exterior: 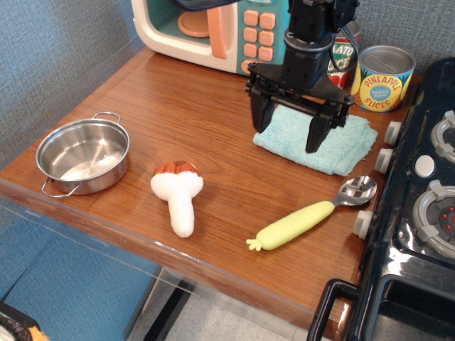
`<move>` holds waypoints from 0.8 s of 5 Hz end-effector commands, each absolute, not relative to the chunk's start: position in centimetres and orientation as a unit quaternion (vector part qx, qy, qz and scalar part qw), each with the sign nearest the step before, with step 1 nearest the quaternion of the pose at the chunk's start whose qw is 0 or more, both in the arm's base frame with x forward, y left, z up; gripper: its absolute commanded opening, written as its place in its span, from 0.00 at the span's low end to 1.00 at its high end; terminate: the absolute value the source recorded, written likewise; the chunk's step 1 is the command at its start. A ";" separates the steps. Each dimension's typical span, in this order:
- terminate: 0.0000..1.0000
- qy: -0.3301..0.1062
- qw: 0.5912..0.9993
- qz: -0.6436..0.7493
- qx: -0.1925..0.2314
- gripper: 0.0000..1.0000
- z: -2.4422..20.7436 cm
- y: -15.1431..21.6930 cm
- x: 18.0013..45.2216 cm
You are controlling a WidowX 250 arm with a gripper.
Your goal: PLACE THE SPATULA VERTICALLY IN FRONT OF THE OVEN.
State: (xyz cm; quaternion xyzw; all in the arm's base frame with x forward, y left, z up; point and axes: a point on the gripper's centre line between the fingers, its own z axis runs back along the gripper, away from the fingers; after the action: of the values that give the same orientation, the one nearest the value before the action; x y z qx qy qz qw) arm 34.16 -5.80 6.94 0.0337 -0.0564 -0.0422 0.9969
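1. Over the teal cloth (316,142), the fingers (261,116) hang spread wide, holding nothing.
2. Near the desk's (185,106) front edge, the spatula (309,216) lies slanted beside the stove (419,234).
3. Behind stands the oven (213,32).

Oven (213,32) cut off by the top edge, arm hiding part of its button panel, tomato can (343,53) mostly hidden behind the arm, stove (419,213) cropped at the right and bottom edges, gripper (288,131) covering the far part of the teal cloth (341,145).
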 end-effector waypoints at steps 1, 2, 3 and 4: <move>0.00 -0.057 0.991 -0.117 0.029 1.00 6.8 -6.5 29.2; 0.00 -0.029 0.988 -0.147 0.038 1.00 4.5 -6.8 27.6; 0.00 -0.009 0.985 -0.167 0.044 1.00 2.9 -7.2 26.4; 0.00 -0.004 0.981 -0.190 0.051 1.00 2.0 -8.3 25.6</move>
State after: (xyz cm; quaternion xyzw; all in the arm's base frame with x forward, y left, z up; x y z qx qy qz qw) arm 25.37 -8.64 1.04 0.0522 0.0090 -0.1860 0.9811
